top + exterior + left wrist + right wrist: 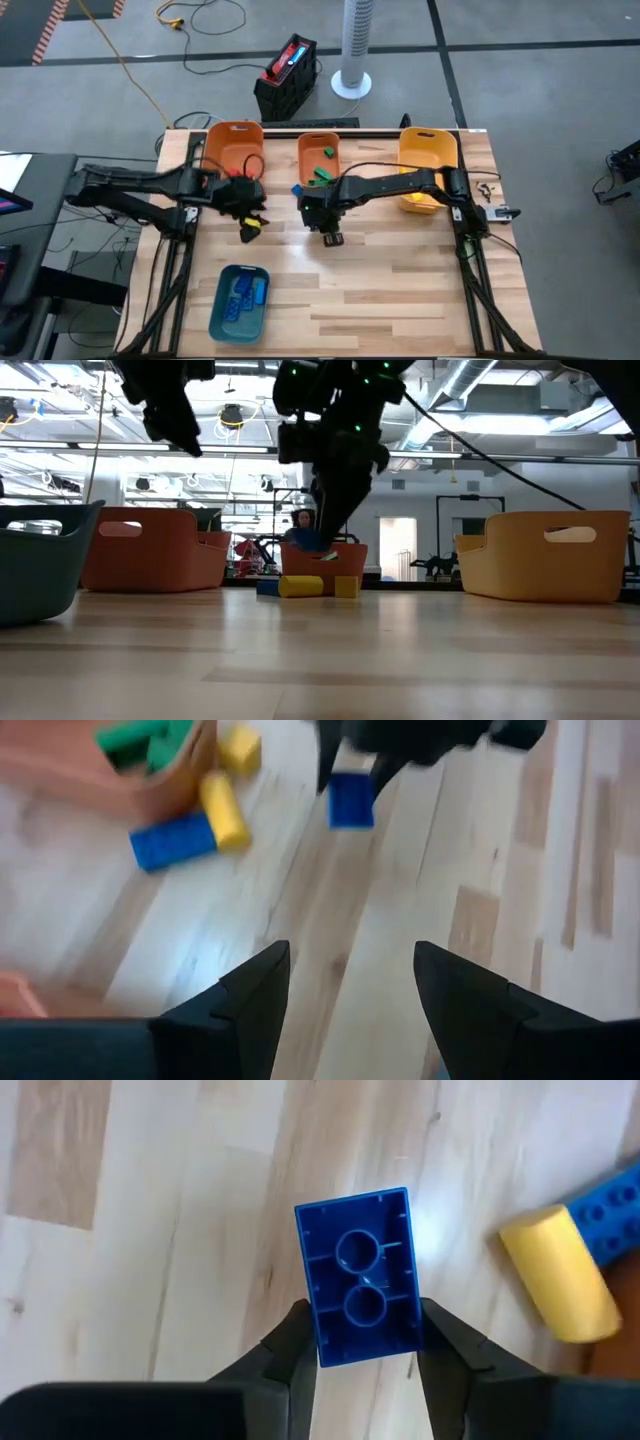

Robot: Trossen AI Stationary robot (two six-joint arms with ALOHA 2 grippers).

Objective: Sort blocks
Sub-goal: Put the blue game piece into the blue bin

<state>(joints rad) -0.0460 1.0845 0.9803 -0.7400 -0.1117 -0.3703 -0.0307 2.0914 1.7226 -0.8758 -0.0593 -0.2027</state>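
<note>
My right gripper (365, 1320) is shut on a blue brick (360, 1270) above the table's middle (330, 236), in front of the middle orange bin. My left gripper (350, 965) hangs open and empty over bare wood, left of it (250, 222). Loose on the table by the middle bin's near corner lie a blue brick (172, 840), a yellow cylinder (222, 812) and a small yellow block (240, 750). Green blocks (322, 172) lie in the middle orange bin (320, 150). Blue blocks (243, 292) lie in the teal bin (222, 318). My right gripper pinches the blue brick between its two fingers (290, 1345), on the two long sides near one end (330, 1338). The fingers point down from above. The brick's hollow underside faces the wrist camera. The brick is lifted clear of the table, its free end below the fingers.
An orange bin (235, 148) stands at the far left, a yellow bin (428, 160) at the far right, and the teal bin at the near left. Bare wood lies across the near middle and right. A person (300, 525) shows far behind the table.
</note>
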